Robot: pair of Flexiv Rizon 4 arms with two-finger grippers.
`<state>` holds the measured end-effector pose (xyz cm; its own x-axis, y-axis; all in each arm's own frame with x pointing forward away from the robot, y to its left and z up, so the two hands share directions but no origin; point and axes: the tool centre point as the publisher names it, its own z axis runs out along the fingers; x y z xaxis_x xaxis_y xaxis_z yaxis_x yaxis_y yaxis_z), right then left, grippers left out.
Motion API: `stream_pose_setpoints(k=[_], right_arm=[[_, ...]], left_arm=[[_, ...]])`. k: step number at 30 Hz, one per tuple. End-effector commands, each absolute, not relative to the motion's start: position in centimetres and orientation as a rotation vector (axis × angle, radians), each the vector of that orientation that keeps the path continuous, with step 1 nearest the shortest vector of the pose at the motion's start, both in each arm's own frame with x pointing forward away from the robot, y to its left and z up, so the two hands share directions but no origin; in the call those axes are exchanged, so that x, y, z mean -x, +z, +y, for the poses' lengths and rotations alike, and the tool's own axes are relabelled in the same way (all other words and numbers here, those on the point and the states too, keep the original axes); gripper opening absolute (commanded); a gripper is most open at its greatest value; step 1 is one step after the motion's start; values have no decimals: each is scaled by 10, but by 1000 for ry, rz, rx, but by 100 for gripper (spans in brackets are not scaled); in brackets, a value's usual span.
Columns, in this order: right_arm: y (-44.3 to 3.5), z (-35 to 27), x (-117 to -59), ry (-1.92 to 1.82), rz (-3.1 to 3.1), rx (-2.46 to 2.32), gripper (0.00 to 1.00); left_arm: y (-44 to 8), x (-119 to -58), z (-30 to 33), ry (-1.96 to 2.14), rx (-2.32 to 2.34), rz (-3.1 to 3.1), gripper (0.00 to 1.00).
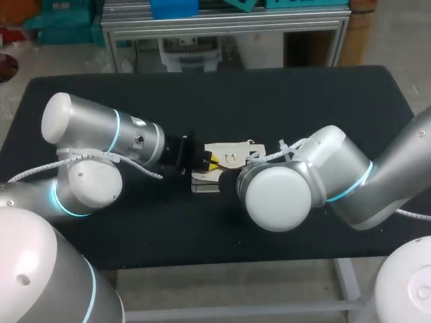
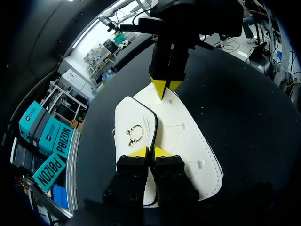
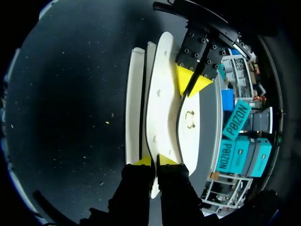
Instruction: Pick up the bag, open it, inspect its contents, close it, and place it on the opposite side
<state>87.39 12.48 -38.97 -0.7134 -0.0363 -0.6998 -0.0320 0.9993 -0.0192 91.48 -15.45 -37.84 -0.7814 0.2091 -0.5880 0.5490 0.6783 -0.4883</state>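
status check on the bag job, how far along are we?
Done: both jaws are shut on the white bag mid-table, left jaws on the flap edge, right jaws on the opposite end. In hand: opening; whether the flap is up is unclear. Left: inspect, close, place on the other side.

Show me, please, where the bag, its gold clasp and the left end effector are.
bag [image 2: 188, 141]: left wrist view, body panel.
gold clasp [image 2: 134, 138]: left wrist view, its lower part.
left end effector [image 2: 150, 151]: left wrist view, midway between fingertips.

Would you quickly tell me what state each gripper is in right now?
Left gripper: closed on the flap edge of the white bag.
Right gripper: closed on its opposite end.
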Motion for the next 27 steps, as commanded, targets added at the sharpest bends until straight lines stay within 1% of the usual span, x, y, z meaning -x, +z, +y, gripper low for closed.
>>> stream_pose_setpoints(k=[1, 17, 27], right_arm=[[-397, 123, -873, 12, 2104, 49, 0], [-397, 123, -873, 12, 2104, 49, 0], [-397, 123, -873, 12, 2104, 49, 0]], left_arm=[[-390, -922, -167, -902, -564, 2407, 0], [-383, -926, -130, -913, -487, 2440, 0], [-396, -919, -151, -879, -542, 2463, 0]])
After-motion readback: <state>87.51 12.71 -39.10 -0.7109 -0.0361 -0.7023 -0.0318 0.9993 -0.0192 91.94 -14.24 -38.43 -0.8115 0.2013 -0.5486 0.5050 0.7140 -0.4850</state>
